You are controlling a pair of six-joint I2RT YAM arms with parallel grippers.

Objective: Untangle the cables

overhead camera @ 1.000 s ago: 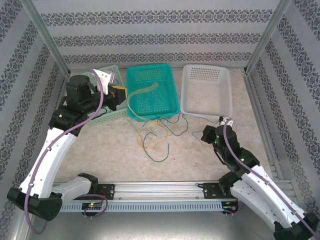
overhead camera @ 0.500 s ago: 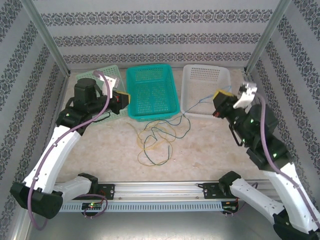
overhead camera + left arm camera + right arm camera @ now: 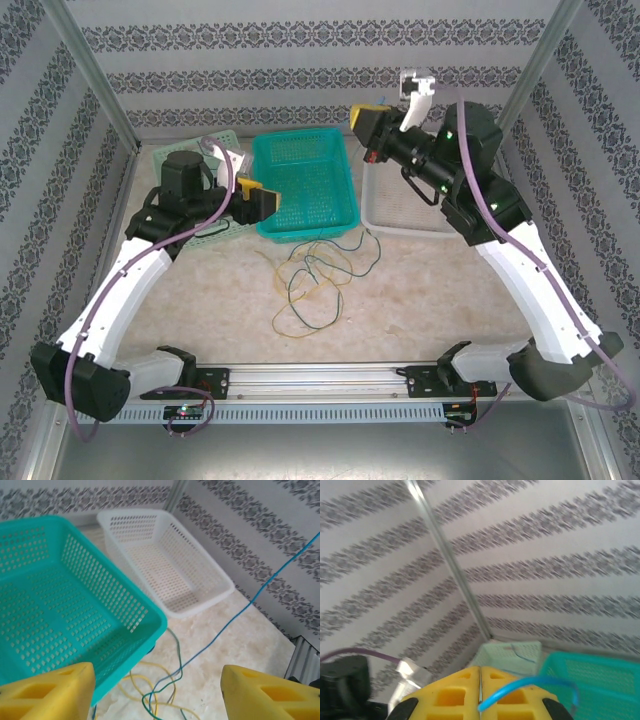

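The right arm has swung up and back from the white basket's right side, and the left claw [image 3: 262, 195] has sprung apart. We now see the right claw [image 3: 362, 120] high above the table's [image 3: 430, 290] back edge, over the far left corner of the white basket [image 3: 420, 205]. In its wrist view the yellow pads [image 3: 445, 695] are pressed together with the blue cable [image 3: 235, 617] pinched between them, a short loop curling out to one side.

From the left wrist we see that blue cable rising taut from the heap towards the upper right, passing over the table beside the white basket's near corner.

The rest of the cables [image 3: 312, 272], yellow, dark green and blue, lie in a loose tangle near the middle of the table, just in front of the teal basket [image 3: 300, 180], one strand touching its near edge. The left claw hangs at that basket's near left corner, fingers wide apart and holding nothing. The teal basket stands at the back edge between the white basket and a pale green basket [image 3: 175, 155] in the back left corner.
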